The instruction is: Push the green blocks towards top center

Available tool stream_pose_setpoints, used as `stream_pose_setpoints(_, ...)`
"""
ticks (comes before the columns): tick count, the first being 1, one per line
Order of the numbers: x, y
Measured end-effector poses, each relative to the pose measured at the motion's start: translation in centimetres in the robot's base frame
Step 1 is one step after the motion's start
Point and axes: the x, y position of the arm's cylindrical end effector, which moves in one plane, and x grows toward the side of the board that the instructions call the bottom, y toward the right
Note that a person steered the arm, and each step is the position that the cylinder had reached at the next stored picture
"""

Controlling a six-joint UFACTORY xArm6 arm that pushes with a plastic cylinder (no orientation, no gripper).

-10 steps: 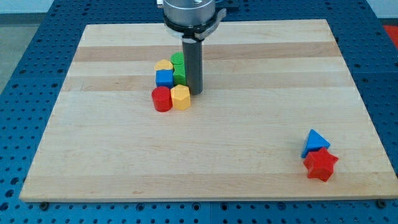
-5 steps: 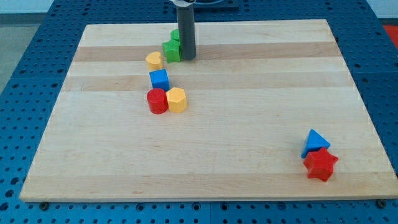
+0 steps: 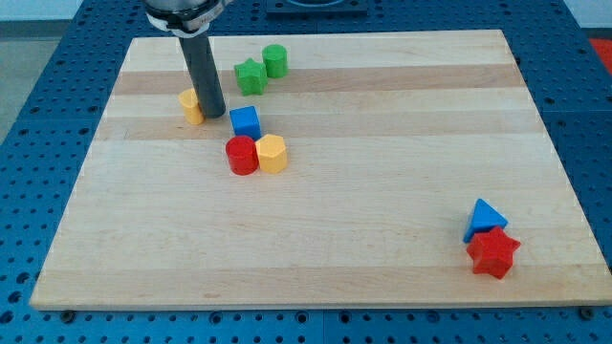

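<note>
While our rod carries no pincer and holds nothing, my tip (image 3: 212, 114) rests against a yellow block (image 3: 190, 105), so the green star (image 3: 251, 75) and green cylinder (image 3: 275, 60) lie up-right of us, near the worktop's (image 3: 382, 172) top centre.

Yellow block (image 3: 191, 105) half hidden behind the rod; rod's upper end in sight near the view's top.

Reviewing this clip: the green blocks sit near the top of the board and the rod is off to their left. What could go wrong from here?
My tip is against the yellow block, away from both greens, so it may drag that block further off. The green star and green cylinder lie left of top centre, close to the board's top edge; a push upward might send them off.
</note>
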Motion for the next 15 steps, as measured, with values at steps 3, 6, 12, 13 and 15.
stream_pose_setpoints(3, -7.5, 4.5)
stream_pose_setpoints(6, -5.5, 2.2)
stream_pose_setpoints(12, -6.9, 7.4)
stream_pose_setpoints(13, -6.9, 7.9)
stream_pose_setpoints(15, -7.0, 10.0)
